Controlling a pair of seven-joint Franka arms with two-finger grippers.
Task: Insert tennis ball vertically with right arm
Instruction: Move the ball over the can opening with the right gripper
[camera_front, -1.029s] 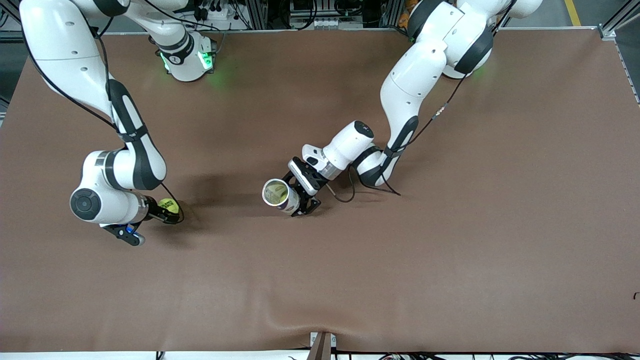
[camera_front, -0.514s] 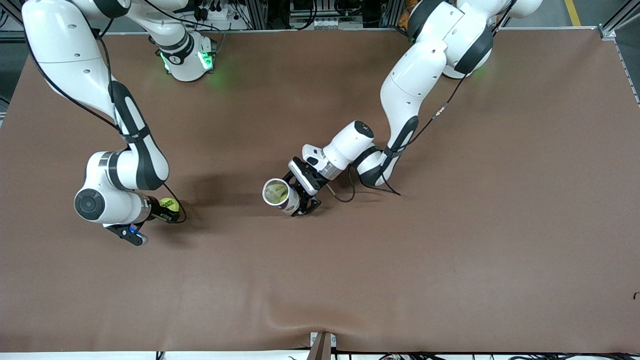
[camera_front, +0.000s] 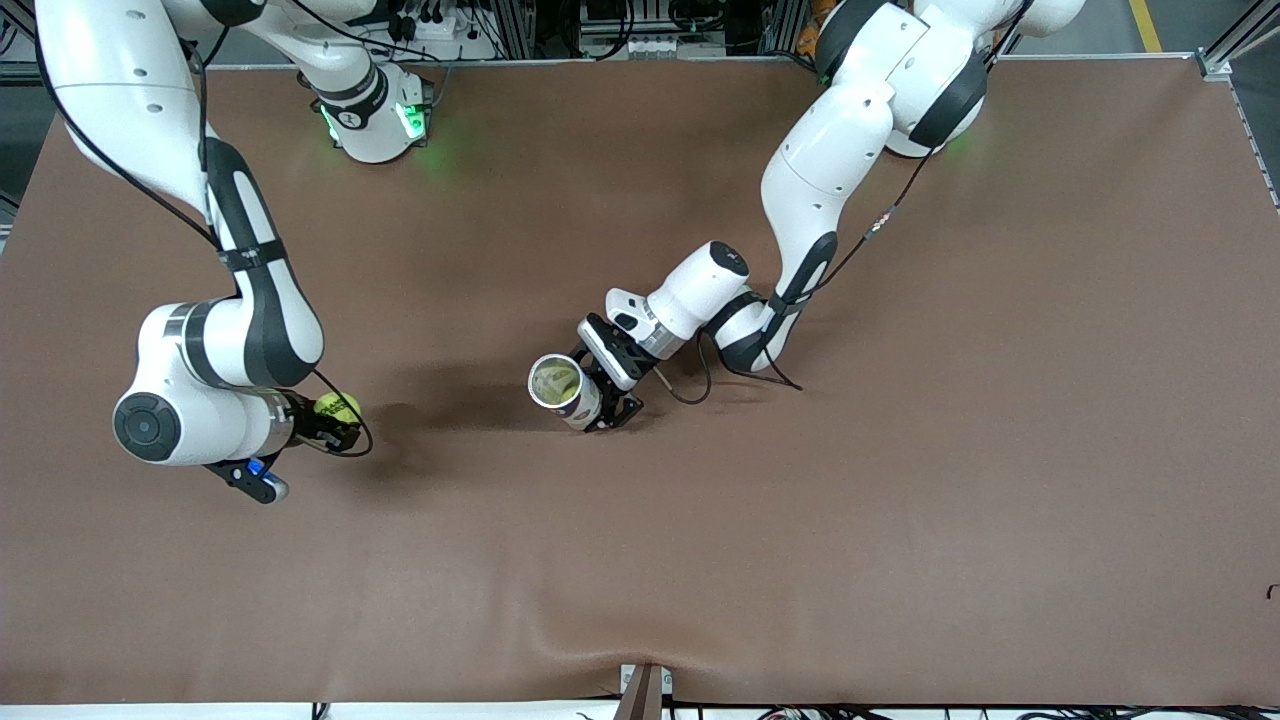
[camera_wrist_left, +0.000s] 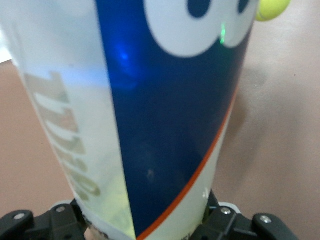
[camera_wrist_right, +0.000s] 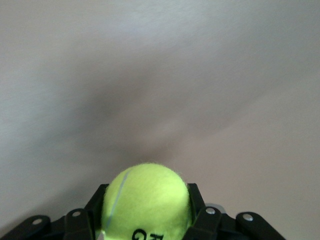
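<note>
The tennis ball (camera_front: 337, 406) is clamped between the closed fingers of the right gripper (camera_front: 330, 420), held above the table (camera_front: 900, 500) toward the right arm's end, roughly midway between the base edge and the camera-side edge. In the right wrist view the ball (camera_wrist_right: 147, 202) fills the jaws, with bare brown surface around it. The left gripper (camera_front: 606, 392) is closed around an upright can (camera_front: 563, 390), open mouth up, near the table's centre. Open tabletop separates ball and can; all edges and corners lie well apart from both.
</note>
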